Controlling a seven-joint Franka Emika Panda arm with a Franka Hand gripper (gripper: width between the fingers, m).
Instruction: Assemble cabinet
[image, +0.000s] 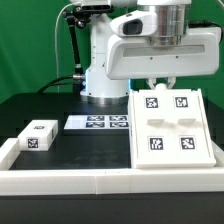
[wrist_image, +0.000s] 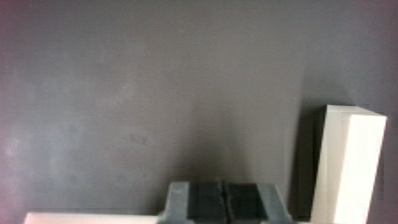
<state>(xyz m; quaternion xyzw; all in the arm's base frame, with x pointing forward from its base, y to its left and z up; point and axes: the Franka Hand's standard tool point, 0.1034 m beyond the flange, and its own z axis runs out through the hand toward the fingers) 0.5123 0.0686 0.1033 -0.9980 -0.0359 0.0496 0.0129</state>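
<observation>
The pincer (image: 160, 86) hovers at the cabinet's (image: 171, 123) robot-side edge above the dark surface (image: 45, 105); it is pressed together.

A small white block (image: 37, 136) lies well to the exterior view's left of the pincer (image: 160, 84), the marker board (image: 97, 122) between them, a long white rail (image: 100, 180) in front, all on a black table (image: 55, 105).

One cabinet (image: 168, 122), one small block (image: 38, 135), one marker board (image: 100, 122)
</observation>
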